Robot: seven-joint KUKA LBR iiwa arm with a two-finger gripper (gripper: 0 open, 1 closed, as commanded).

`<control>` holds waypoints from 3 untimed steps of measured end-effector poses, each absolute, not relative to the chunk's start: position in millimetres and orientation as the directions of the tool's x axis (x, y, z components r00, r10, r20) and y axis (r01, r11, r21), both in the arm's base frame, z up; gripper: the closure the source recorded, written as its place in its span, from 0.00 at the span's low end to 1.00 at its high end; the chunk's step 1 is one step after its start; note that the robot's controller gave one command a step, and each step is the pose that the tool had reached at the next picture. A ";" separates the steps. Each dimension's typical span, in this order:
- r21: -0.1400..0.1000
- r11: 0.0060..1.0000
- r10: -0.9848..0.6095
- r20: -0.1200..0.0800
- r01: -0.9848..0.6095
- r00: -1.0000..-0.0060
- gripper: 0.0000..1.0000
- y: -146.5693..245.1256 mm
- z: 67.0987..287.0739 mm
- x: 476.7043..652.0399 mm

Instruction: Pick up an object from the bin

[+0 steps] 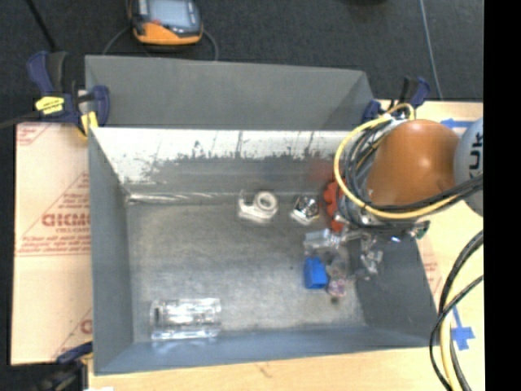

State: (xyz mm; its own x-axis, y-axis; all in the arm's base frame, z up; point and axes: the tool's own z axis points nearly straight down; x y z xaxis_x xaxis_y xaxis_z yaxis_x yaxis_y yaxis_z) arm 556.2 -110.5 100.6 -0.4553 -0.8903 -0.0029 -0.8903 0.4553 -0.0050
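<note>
Hanging low over the right part of the bin's floor, the gripper [348, 261] sits beneath the arm's orange cover [407, 163] and its loop of cables. Whether it is apart or together cannot be told from this angle.

Just beside it, on its left, a small blue block [316, 275] lies on the floor. It is so close that I cannot judge whether the two touch. A tiny pinkish scrap [335, 291] lies on the near side of the gripper, just right of the blue block.

Farther back, a crumpled silvery piece [304, 210] rests close to the foot of the far wall. A red thing [330, 194] shows to its right, partly hidden by the arm. Left of the silvery piece lies a white ring [259, 205], much like a roll of tape.

Well apart from all these, toward the near left corner, a clear plastic box [187, 317] lies along the near wall. The grey metal bin [220, 149] has sloping walls, and the far one is scuffed with dark marks.
</note>
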 end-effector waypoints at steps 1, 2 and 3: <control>-0.002 0.433 -0.901 -0.004 -0.901 -0.433 0.00 -99.8 69.7 557.9; 0.001 0.339 -0.941 0.000 -0.941 -0.339 0.00 -76.1 70.4 551.7; 0.001 0.340 -0.940 0.000 -0.940 -0.340 1.00 -76.5 70.5 552.0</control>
State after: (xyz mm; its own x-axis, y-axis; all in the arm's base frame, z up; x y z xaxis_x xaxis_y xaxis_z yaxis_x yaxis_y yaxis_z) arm 552.0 -76.5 70.5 -0.3403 -0.9403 -0.0001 -0.9403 0.3403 0.0007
